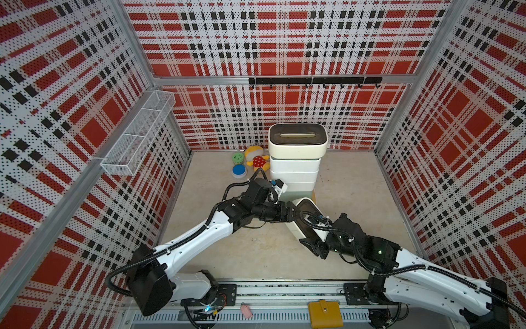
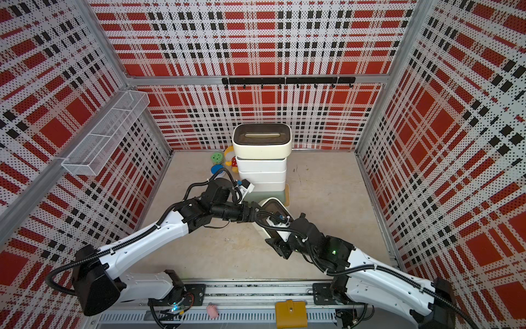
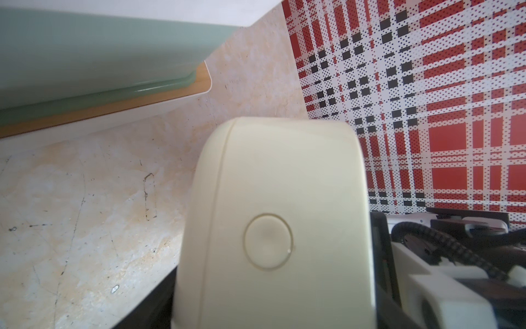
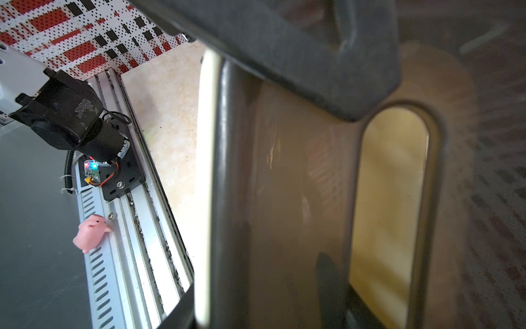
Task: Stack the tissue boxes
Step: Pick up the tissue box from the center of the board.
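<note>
Occlusions & crops. In both top views the left arm [image 1: 199,236] covers only the left edge of the lower tiers of the stack [image 1: 294,166]; the pale-green box [image 1: 297,195] and bamboo-lidded box [image 2: 287,196] show as slivers only. Near end of the cream box [image 1: 308,209] is hidden under the right arm [image 1: 353,236], incl. the right pincer [image 1: 310,245] contact. The left pincer [image 1: 296,213] jaw gap is wide. Plush toy [image 2: 229,159] is half behind the stack; blue disc [image 2: 217,169] is part-covered by the left arm; wallet [image 1: 325,314] is cut by the bottom edge. Left wrist: pale-green box cropped at two edges, cream box at one. Right wrist: fingers [image 4: 299,51] & lid [image 4: 284,171] blurred; slot [image 4: 390,199] cropped.
</note>
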You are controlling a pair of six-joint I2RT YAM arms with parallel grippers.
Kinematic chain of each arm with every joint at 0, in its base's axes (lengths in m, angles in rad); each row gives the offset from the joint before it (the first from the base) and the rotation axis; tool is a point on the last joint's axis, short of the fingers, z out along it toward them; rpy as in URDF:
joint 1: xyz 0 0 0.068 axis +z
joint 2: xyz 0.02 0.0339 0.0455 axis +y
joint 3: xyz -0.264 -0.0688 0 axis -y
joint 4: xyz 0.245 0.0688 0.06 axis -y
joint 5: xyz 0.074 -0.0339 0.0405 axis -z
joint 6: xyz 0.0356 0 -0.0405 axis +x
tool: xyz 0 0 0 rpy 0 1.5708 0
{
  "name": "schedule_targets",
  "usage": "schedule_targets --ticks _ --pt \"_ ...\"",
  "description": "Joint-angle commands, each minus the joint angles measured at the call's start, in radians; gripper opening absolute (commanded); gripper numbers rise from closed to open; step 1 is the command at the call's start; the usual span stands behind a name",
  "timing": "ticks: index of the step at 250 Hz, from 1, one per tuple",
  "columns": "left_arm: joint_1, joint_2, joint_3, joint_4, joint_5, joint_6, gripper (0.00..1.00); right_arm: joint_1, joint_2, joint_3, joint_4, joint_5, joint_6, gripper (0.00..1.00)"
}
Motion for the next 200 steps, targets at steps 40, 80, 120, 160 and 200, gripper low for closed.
schedule_targets --ticks 40,80,120,160,200 --pt "-0.013 0.005 0.006 0.009 -0.002 0.024 0.68 0.007 -0.008 0.016 0.085 -0.016 -0.036 0.43" --pt "-0.023 -0.004 -0.002 0.015 -0.007 0.030 0.65 0.007 0.012 0.029 0.071 -0.020 -0.034 0.47" --pt "-0.021 -0.028 -0.020 0.020 -0.023 0.026 0.63 0.007 0.020 0.035 0.072 -0.024 -0.028 0.61" --pt "-0.019 -0.053 -0.035 0.015 -0.046 0.017 0.62 0.007 0.026 0.045 0.063 -0.030 -0.023 0.70" --pt "-0.010 -0.078 -0.059 0.015 -0.067 -0.003 0.61 0.007 0.030 0.063 0.040 -0.034 -0.015 0.73"
